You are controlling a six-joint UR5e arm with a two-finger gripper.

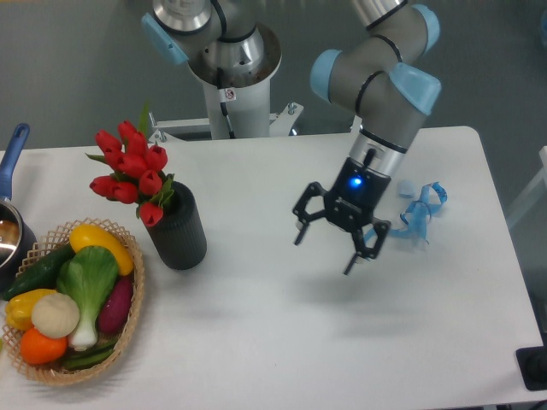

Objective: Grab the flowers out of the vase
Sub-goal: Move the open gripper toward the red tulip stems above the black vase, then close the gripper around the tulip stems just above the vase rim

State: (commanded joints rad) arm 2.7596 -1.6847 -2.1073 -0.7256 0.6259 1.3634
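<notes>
Jaws spread, gripper [325, 248] seemingly hovering, well right of vase [179, 229]

So on the white table [282, 342] there's a wicker basket [130, 320] at the front left, packed with veggies: a yellow pepper [102, 241], bok choy [85, 282], a cucumber [38, 269], something round and white [55, 313], an orange one [43, 346]. Behind it, at the left edge, a pot with a blue handle [13, 154]. Curly blue ribbon [423, 205] lies way over on the right.
</notes>
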